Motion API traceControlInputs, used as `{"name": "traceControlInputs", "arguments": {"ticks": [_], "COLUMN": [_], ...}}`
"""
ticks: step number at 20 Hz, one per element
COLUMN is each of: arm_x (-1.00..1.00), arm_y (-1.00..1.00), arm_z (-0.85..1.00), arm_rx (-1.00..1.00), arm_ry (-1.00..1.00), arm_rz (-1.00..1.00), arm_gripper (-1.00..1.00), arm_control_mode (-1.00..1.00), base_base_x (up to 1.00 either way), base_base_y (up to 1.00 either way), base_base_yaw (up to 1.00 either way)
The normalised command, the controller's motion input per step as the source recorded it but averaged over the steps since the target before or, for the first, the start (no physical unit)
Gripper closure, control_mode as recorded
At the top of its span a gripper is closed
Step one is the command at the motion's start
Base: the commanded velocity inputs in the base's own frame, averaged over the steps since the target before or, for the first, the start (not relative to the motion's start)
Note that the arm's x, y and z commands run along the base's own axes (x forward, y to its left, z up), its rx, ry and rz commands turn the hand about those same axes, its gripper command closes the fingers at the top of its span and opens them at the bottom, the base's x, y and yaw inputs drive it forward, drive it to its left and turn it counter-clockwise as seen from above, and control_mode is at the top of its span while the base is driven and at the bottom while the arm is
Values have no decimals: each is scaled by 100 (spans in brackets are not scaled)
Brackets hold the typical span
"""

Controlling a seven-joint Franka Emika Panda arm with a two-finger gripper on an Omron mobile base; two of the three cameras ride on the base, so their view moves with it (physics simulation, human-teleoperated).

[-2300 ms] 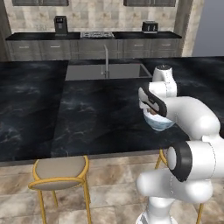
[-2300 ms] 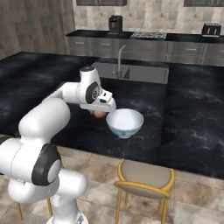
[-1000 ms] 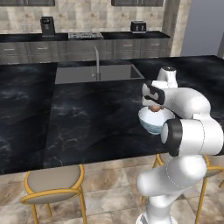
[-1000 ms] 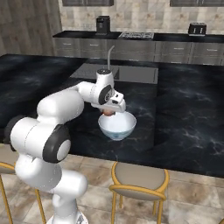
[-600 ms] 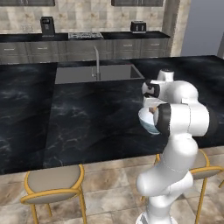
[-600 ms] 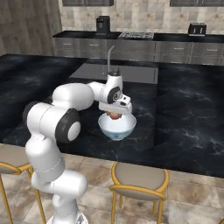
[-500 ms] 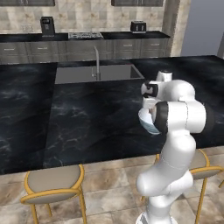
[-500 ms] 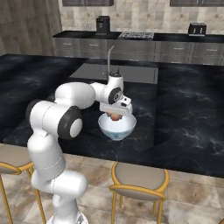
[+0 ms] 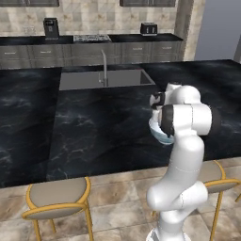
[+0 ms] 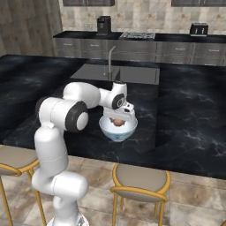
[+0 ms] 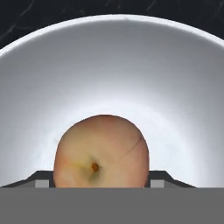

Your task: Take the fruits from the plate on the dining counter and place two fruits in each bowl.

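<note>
My gripper (image 10: 118,119) is shut on a tan, peach-coloured fruit (image 10: 117,122) and holds it just inside the rim of the white bowl with the pale blue outside (image 10: 116,135). In the hand view the fruit (image 11: 101,151) sits between my two dark fingertips (image 11: 43,178), with the bowl's white inside (image 11: 109,65) all around it. The bowl stands near the front edge of the black dining counter (image 10: 185,110). In the left base view my own arm covers most of the bowl (image 9: 158,135). The plate and the other bowl are out of view.
A sink with a tall faucet (image 10: 111,56) is set into the counter behind the bowl, and the same faucet (image 9: 104,68) appears in the left base view. Yellow-framed stools (image 10: 139,180) (image 9: 56,196) stand in front of the counter. A far counter carries small appliances.
The gripper, with the fruit in it, has moved over the bowl's middle and come down into it. My elbow has swung round in front of the bowl in the left base view.
</note>
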Motion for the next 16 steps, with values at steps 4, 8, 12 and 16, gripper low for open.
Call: {"name": "traceControlInputs", "arguments": {"ticks": [4, 8, 12, 16], "arm_x": [0, 0, 0, 0], "arm_y": [-17, -5, 0, 0], "arm_z": [-30, -23, -19, -4], "arm_rx": [0, 0, 0, 0], "arm_ry": [-3, 0, 0, 0], "arm_rz": [0, 0, 0, 0], "arm_gripper": [100, 100, 100, -100], "arm_control_mode": [-100, -100, -100, -100], "base_base_x": [0, 0, 0, 0], "base_base_y": [0, 0, 0, 0], "base_base_yaw": [0, 0, 0, 0]}}
